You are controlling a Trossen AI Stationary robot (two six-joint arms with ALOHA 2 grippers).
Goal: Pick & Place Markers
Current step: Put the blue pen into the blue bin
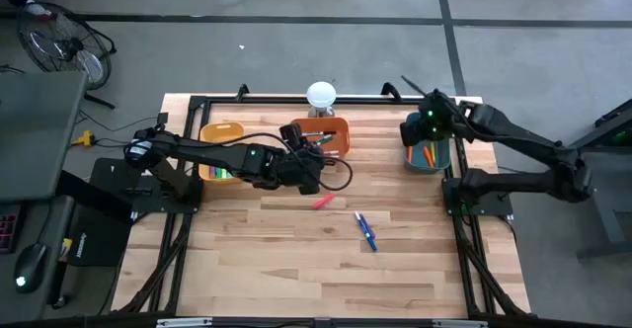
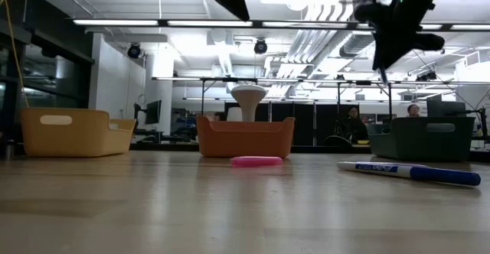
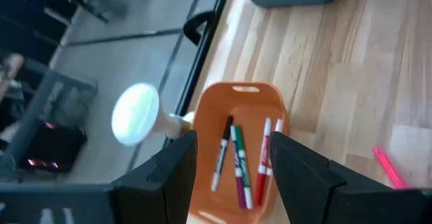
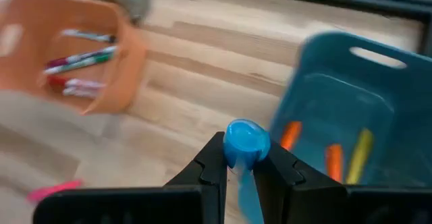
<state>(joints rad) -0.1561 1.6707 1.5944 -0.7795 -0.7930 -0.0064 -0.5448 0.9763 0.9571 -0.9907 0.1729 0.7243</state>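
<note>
blue marker, pink marker beyond

A pink marker lies before the orange bin.

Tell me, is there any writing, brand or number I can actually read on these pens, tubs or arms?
None can be read.
Blue marker lying on the table: dark print on its white barrel, too blurred to read.
Markers in the orange bin: print on their barrels, too small to read.
Bins and arms: no lettering shows.
</note>
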